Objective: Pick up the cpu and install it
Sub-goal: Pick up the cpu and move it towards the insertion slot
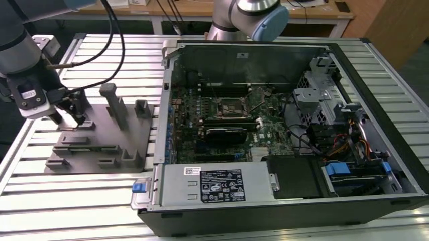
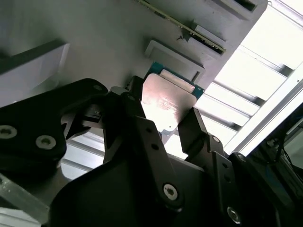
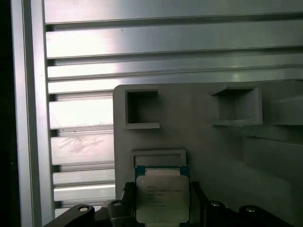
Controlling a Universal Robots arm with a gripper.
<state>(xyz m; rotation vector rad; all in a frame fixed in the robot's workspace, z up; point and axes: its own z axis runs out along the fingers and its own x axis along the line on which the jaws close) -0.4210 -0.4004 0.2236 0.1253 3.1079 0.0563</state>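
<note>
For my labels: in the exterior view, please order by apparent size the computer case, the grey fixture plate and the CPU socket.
Largest to smallest:
1. computer case
2. grey fixture plate
3. CPU socket

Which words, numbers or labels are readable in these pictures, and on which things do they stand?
No text can be read.
On the cpu: several lines of dark print on its metal top, too small to read.
On the power supply: a white label and a black label with print and symbols, too small to read.
On the arm's wrist: a small white sticker, blurred.
</note>
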